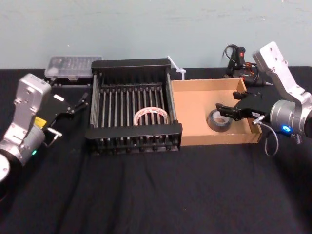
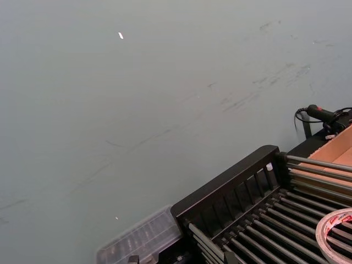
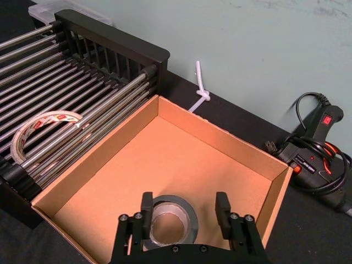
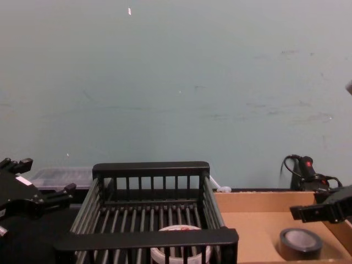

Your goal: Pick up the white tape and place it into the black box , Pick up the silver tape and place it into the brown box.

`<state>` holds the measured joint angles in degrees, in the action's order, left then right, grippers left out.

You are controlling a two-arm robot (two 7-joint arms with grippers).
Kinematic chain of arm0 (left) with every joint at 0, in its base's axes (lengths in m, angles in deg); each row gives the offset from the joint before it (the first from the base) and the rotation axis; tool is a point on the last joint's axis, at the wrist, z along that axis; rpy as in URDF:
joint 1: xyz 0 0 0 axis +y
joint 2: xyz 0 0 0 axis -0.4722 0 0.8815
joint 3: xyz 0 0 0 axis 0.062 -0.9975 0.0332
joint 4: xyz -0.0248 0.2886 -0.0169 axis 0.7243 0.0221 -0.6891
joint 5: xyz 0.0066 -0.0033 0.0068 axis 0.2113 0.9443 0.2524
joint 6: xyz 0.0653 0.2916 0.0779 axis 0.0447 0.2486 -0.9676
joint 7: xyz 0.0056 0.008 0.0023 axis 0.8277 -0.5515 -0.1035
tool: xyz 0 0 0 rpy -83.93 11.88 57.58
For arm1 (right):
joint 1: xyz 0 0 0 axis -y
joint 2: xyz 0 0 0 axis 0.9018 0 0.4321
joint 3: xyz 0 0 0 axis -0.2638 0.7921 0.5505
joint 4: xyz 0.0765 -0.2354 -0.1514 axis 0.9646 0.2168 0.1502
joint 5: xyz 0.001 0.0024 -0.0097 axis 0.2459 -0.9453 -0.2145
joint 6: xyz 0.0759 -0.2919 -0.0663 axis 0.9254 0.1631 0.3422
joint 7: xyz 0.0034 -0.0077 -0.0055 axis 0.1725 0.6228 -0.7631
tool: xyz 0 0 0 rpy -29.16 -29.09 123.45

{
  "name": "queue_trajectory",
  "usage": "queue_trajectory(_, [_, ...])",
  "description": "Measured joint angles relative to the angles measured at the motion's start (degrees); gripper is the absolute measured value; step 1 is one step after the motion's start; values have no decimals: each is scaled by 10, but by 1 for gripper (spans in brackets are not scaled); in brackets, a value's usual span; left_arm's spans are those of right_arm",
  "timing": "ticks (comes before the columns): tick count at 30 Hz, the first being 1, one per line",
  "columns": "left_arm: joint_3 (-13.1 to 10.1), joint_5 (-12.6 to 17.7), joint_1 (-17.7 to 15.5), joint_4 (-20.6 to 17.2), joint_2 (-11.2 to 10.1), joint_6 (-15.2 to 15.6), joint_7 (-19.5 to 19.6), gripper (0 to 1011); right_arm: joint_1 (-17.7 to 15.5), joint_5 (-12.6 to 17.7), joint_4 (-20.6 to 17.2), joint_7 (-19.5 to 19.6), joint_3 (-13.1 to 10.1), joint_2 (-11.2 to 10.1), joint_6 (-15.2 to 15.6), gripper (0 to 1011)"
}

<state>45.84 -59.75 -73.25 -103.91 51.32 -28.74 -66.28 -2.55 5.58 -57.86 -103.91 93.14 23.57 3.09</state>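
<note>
Both tapes sit sorted: white tape [image 1: 151, 117] in the black box [image 1: 134, 64], silver tape [image 1: 219, 120] in the brown box [image 1: 195, 117], right claw [image 1: 229, 105] spread wide, empty, above it; left claw [image 1: 73, 102] open, idle

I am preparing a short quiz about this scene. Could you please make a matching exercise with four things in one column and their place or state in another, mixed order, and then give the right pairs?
Things:
1. white tape
2. silver tape
3. right gripper
4. left gripper

Places or states:
A. open, above the silver tape
B. lying in the black box
C. left of the black box, away from both tapes
D. lying in the brown box

Pairs: 1-B, 2-D, 3-A, 4-C
</note>
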Motion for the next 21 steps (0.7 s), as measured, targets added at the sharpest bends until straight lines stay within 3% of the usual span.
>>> queue_trajectory(11, [0, 0, 0, 0, 0, 0, 0, 1001, 0, 0, 0, 0, 0, 0, 0, 1002])
queue_trajectory(21, [0, 0, 0, 0, 0, 0, 0, 1001, -1, 0, -1, 1, -1, 0, -1, 1002])
